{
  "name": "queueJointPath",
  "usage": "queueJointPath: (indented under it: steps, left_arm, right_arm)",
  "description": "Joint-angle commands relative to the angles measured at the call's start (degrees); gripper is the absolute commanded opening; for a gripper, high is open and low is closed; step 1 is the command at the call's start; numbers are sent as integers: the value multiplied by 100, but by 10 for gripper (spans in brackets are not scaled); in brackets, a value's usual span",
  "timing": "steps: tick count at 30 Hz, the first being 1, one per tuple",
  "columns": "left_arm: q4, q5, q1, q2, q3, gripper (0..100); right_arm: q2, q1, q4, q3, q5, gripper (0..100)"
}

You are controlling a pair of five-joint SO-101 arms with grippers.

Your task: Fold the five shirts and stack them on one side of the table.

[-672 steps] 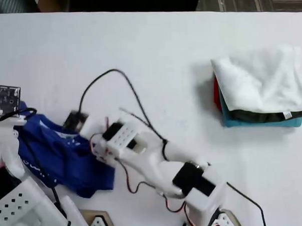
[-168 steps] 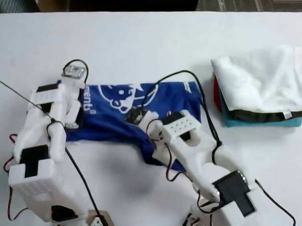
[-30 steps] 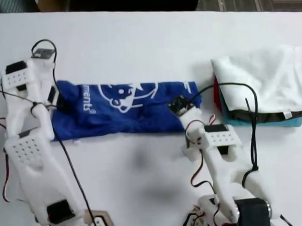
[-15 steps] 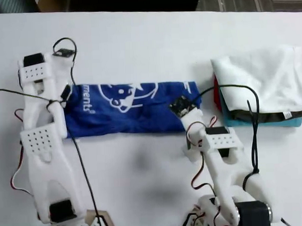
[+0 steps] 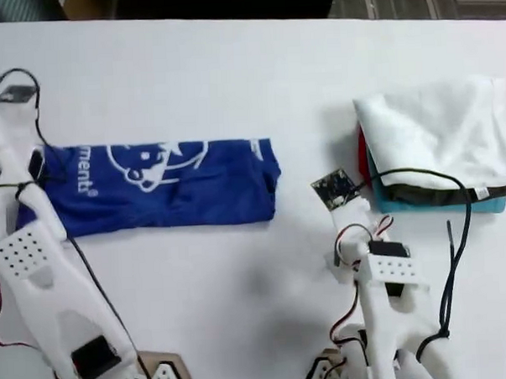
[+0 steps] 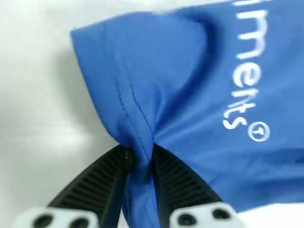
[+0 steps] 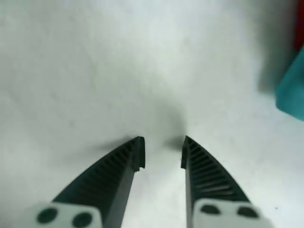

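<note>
Blue shirt (image 6: 199,80), pinched at its end by the tightly closed left gripper (image 6: 139,154), lies as a long strip well apart from the stack (image 5: 436,144). It bears white lettering. Right gripper (image 7: 161,147), narrowly parted and empty, hovers beside the stack.

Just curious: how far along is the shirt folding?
Done: a stack of folded shirts, white on top. In hand: the blue shirt, a long strip, its end pinched by the left end effector; the right end effector open. Left: finish folding, add it to the stack.

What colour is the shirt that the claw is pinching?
Blue cloth shirt with white print; the left wrist view shows it best.
</note>
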Motion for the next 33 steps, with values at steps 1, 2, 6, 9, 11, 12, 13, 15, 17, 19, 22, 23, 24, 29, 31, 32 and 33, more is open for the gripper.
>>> queueJointPath:
  steps: [1,2,6,9,11,12,13,15,17,19,22,23,24,29,31,32,33]
  left_arm:
    - [97,9,545,-1108,611,25]
    - [97,167,782,-1380,884,25]
    - [97,923,2031,-2549,2000,25]
    - [79,1371,3182,-3297,2721,25]
    - [53,1591,3930,-3560,2967,25]
    - [53,1679,4273,-3596,2993,25]
    - [44,1758,4571,-3596,2985,25]
    - [-79,1855,5046,-3516,2967,25]
    - [-273,1908,5371,-3358,2967,25]
    - [-510,1890,5582,-3138,2967,25]
    - [-826,1890,5723,-2857,2967,25]
    - [-914,1890,5749,-2778,2967,25]
    - [-985,1890,5758,-2716,2967,25]
    - [-1046,1890,5758,-2462,2519,25]
    - [-1037,1899,5758,-2391,2193,25]
    - [-1029,1899,5758,-2356,2062,25]
    - [-985,1899,5767,-2312,1930,25]
  right_arm:
    - [-101,-13,-84,9,-53,145]
    - [-101,-13,-101,9,-53,145]
    - [-101,4,-145,9,-325,145]
    - [-127,242,-312,18,-668,145]
    - [-145,356,-347,18,-738,146]
    - [-145,356,-347,18,-738,146]
    - [-145,347,-347,18,-738,146]
    - [-145,347,-347,18,-738,146]
    - [-145,347,-347,18,-738,146]
    - [-145,347,-347,18,-738,146]
    - [-145,347,-347,18,-738,146]
    - [-145,347,-347,18,-738,145]
    - [-145,347,-347,18,-738,145]
    - [-145,347,-347,18,-738,145]
    - [-145,347,-347,18,-738,145]
    - [-145,347,-347,18,-738,145]
    - [-145,347,-347,18,-738,145]
